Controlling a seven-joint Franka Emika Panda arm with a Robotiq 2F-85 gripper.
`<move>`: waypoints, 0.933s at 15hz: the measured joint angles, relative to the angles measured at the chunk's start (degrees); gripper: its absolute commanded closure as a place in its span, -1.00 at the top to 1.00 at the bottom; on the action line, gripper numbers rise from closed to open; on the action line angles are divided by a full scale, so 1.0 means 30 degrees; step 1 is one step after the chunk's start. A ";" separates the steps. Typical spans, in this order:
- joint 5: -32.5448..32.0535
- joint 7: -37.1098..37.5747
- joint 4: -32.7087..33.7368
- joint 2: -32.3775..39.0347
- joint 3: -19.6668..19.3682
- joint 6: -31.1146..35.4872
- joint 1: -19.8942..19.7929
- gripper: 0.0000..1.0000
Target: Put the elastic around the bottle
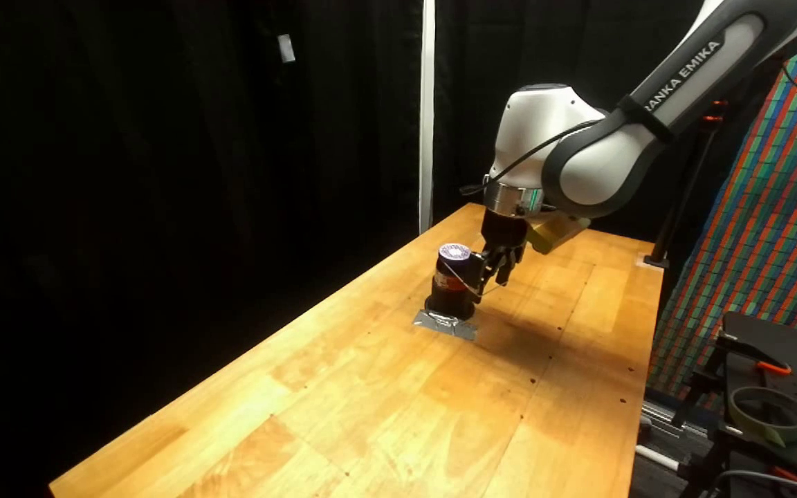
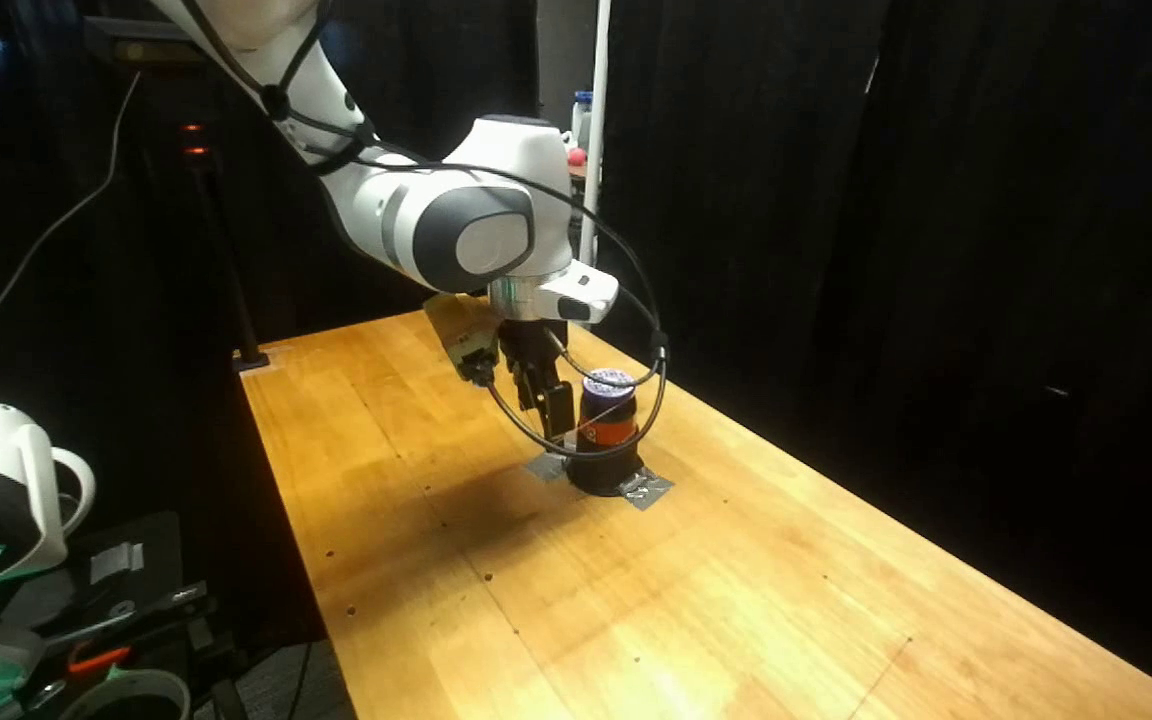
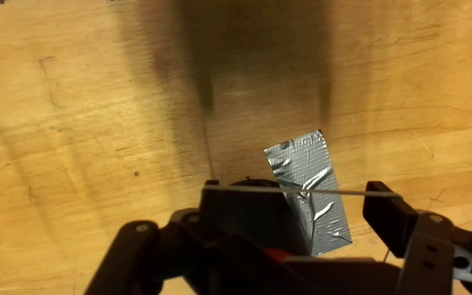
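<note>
The bottle is small, squat and dark, with a red label and a pale patterned cap top. It stands upright on the wooden table in both exterior views [image 1: 448, 296] [image 2: 606, 432]. The wrist view shows part of its red label [image 3: 277, 253]; fingers hide much of the rest. My gripper points down beside the bottle, fingers apart, in both exterior views [image 1: 492, 286] [image 2: 556, 432] and the wrist view [image 3: 297, 191]. The thin pale elastic [image 3: 334, 191] is stretched between the two fingertips. It slants across the bottle's side in both exterior views [image 1: 463, 281] [image 2: 601, 419]. Its full path is hidden.
Silver tape [image 1: 445, 324] at the bottle's base lies on the wooden table [image 1: 385, 401]; it also shows in the wrist view [image 3: 326, 205]. A black cable loop [image 2: 661, 345] hangs from the arm across the bottle's front. A black stand [image 2: 251, 360] is at the table's far corner.
</note>
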 measured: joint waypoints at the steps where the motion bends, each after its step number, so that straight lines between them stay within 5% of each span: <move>1: -0.0019 0.0000 -0.0519 -0.0244 0.0000 0.0868 0.0000 0.02; 7: -0.0593 0.0010 -0.4008 -0.1331 -0.0431 0.7576 0.0322 -0.83; 14: -0.0329 0.0141 -0.7592 -0.1457 -0.2703 1.7187 0.2319 -0.82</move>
